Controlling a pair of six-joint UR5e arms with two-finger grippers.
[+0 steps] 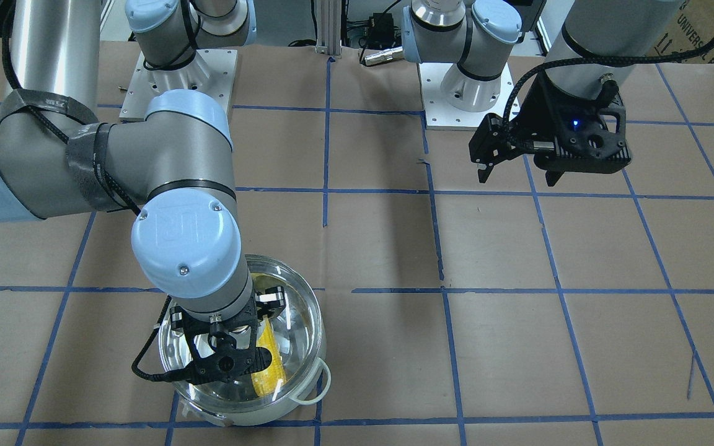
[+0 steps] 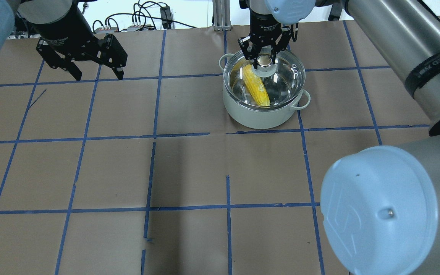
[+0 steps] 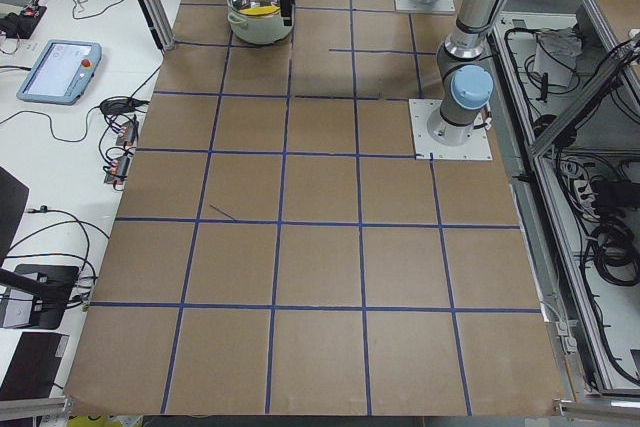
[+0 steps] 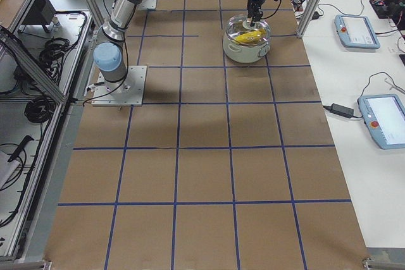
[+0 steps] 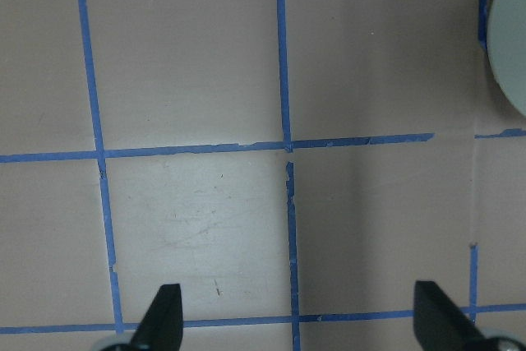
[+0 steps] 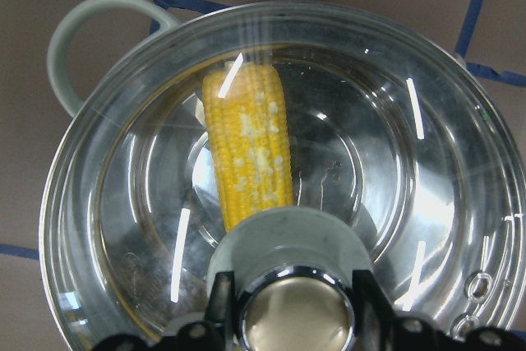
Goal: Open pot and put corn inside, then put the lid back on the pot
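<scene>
The right gripper (image 2: 264, 63) has its jaws clamped on the glass lid's (image 2: 285, 76) knob (image 6: 296, 318) over the far pot (image 2: 258, 118), with the corn cob (image 2: 256, 86) inside. The left gripper (image 2: 99, 76) hangs with its jaws apart. Releasing the lid off-centre could leave it tilted on the rim.

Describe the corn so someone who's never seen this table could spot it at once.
Find the pale pot on the brown gridded table, under the right gripper. Inside it, seen through the clear glass lid, lies the corn: a bumpy yellow cob, unlike the shiny steel and glass around it.
</scene>
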